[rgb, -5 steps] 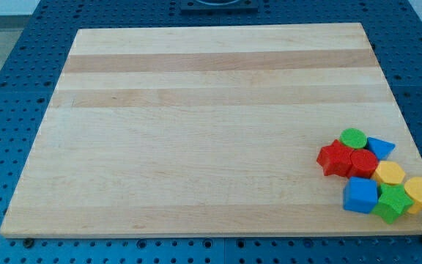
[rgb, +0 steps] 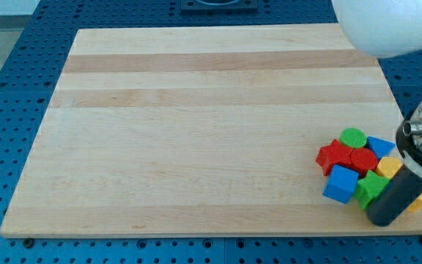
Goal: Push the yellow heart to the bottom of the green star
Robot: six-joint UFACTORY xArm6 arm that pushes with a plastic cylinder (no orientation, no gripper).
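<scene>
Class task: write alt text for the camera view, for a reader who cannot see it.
My tip rests at the view's bottom right of a wooden board, touching a huddle of blocks: green star, blue cube, two red blocks, green cylinder, another blue block, and yellow pieces partly hidden by the rod.

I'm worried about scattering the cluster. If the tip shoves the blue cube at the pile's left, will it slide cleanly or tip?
The blue cube sits flat on the smooth wooden board, so it probably slides rather than rolls or tips. It looks solid and stiff. It seems to touch the green star and a red block, so pushing it likely drags those along.
</scene>
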